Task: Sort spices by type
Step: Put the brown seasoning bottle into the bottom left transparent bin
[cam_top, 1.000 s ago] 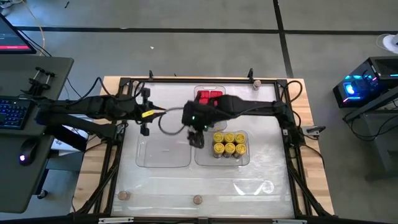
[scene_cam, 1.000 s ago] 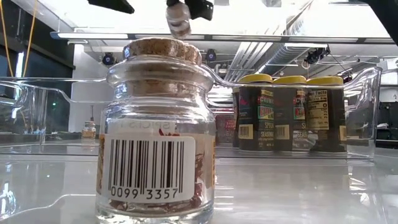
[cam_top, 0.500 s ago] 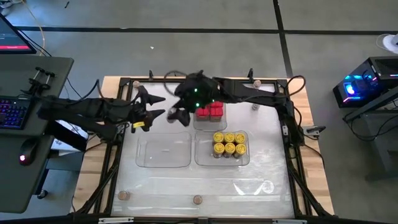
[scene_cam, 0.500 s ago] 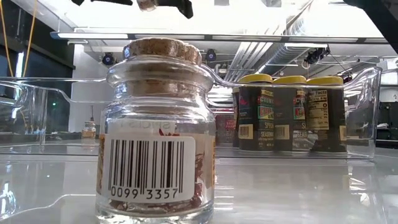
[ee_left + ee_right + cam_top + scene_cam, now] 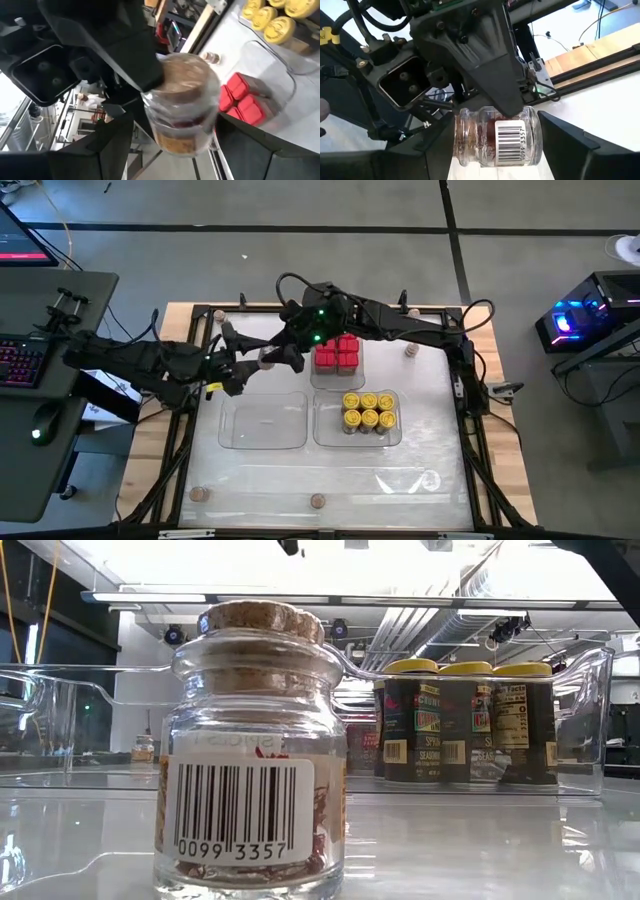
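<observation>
**Jar at risk in mid-air handover**

A front jar (image 5: 250, 760) stands unsorted. Farther back, above the table beside the red boxes (image 5: 337, 355), the held jar (image 5: 182, 100) is clamped by the right gripper (image 5: 497, 150), while the left gripper (image 5: 175, 155) is spread wide around it. If it is let go too early, it could be dropped.

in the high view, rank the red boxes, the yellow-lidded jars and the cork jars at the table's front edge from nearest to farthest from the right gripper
Measured from the right gripper, at the table's back left:
1. red boxes, just to its right, in the back tray.
2. yellow-lidded jars, farther right and toward the front, in the front right tray.
3. cork jars, at the front edge.
</observation>
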Controlling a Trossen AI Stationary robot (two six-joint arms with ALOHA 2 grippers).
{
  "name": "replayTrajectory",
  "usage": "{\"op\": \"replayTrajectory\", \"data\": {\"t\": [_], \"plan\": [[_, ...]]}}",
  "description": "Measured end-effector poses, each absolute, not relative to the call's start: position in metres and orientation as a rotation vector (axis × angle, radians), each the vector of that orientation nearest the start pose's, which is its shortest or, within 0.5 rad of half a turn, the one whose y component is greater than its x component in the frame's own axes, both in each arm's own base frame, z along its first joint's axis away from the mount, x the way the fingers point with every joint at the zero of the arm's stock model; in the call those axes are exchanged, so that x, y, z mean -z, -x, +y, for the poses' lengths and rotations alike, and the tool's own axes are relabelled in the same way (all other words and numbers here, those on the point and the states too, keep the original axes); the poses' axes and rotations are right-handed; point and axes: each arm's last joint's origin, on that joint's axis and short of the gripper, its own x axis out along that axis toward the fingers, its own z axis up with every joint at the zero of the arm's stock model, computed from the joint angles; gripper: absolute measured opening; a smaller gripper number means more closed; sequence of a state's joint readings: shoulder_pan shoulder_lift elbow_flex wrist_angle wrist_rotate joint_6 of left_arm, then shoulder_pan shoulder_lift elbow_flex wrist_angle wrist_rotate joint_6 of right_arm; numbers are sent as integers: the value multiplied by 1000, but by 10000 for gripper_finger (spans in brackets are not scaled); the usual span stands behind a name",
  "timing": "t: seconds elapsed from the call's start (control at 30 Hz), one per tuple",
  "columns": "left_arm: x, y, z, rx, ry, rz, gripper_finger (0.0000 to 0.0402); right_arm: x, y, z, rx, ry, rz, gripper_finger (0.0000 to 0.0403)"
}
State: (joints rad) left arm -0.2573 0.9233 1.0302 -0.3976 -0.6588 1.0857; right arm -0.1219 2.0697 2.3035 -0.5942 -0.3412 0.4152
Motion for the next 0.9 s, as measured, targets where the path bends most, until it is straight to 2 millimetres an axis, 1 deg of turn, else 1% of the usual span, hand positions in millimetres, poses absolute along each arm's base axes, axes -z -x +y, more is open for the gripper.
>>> {"op": "replayTrajectory", "data": {"t": [0.13,0.23,0.3,0.4,0.53,0.57,0.73,0.9], "plan": [[-375,-188,-31,-227,-1182,431,267,-418,-458,-46,-143,-505,388,248],[-374,-191,-33,-194,-1180,412,265,-419,-458,-46,-143,-518,374,248],[-373,-194,-34,-172,-1178,406,258,-420,-459,-46,-145,-518,361,248],[-373,-196,-34,-189,-1173,412,226,-420,-459,-46,-142,-518,364,248],[-376,-196,-35,-222,-1139,381,159,-419,-459,-46,-144,-508,363,249],[-378,-195,-35,-229,-1129,366,152,-420,-459,-46,-146,-506,358,249],[-378,-194,-37,-235,-1090,354,152,-421,-458,-47,-137,-548,354,252],[-373,-192,-36,-252,-1012,400,152,-420,-459,-51,-123,-567,359,270]]}}
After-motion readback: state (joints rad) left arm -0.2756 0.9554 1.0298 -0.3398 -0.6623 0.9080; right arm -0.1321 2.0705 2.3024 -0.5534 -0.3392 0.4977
